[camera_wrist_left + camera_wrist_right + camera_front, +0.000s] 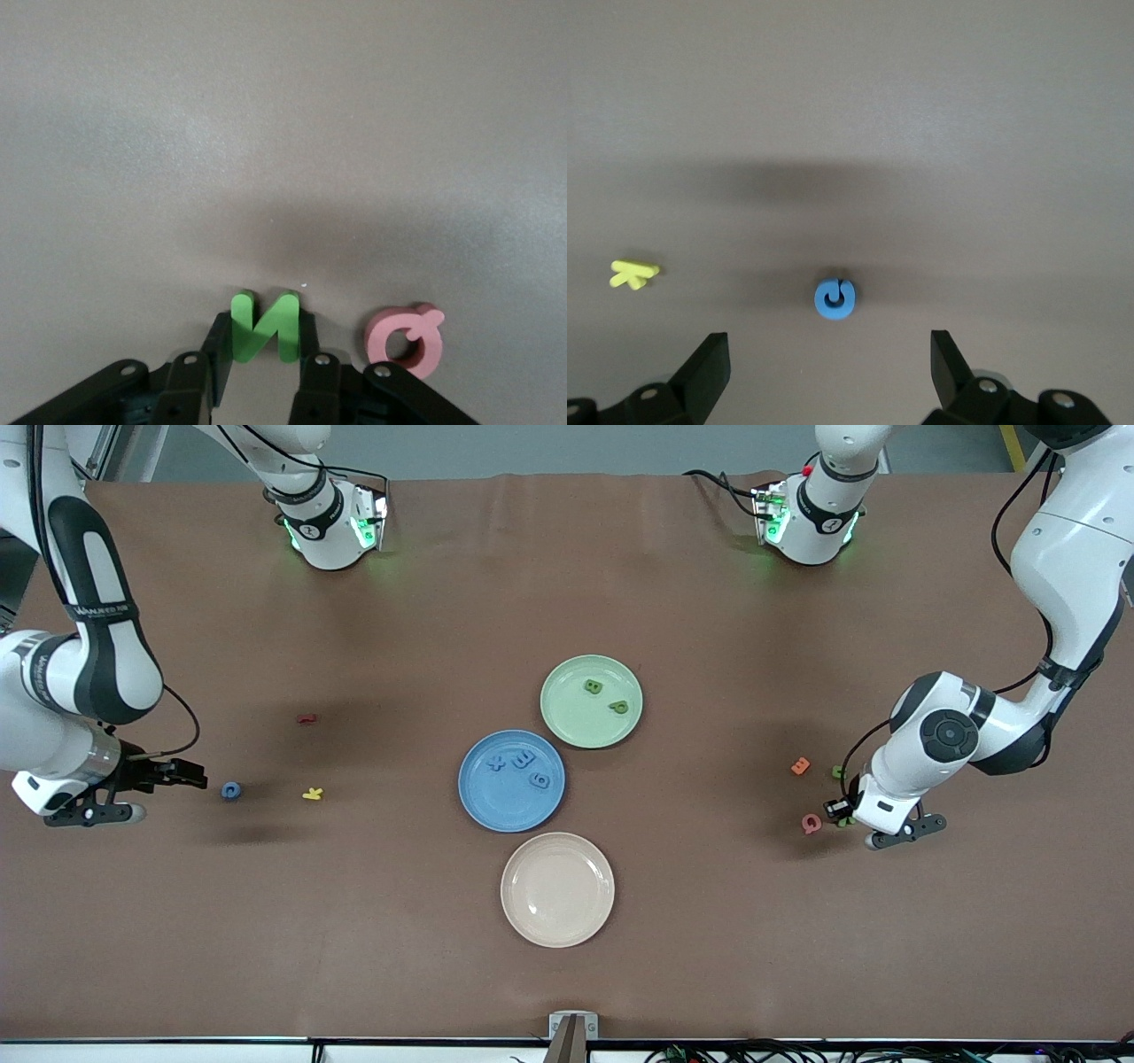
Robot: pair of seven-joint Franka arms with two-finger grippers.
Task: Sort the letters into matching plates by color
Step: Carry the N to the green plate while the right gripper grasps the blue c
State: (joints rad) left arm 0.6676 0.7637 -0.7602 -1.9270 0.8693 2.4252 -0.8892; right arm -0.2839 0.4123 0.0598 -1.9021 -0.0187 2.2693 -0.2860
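The blue plate (496, 804) holds three blue letters (523, 759). The pale green plate (574, 724) holds two green letters (593, 686). My left gripper (840, 813) (262, 338) is down at the table at the left arm's end, shut on a green letter N (244, 320), one finger on each side of it. Another green letter (837, 771) lies just beside that arm, partly hidden. My right gripper (190, 776) (830, 350) is open and raised above the table at the right arm's end. A blue round letter (231, 790) (834, 298) lies just ahead of its fingertips, untouched.
A beige plate (557, 888) lies nearer the front camera than the blue plate. A pink letter (811, 823) (407, 338) and an orange one (800, 765) lie by my left gripper. A yellow letter (312, 794) (633, 274) and a red one (306, 718) lie near the blue letter.
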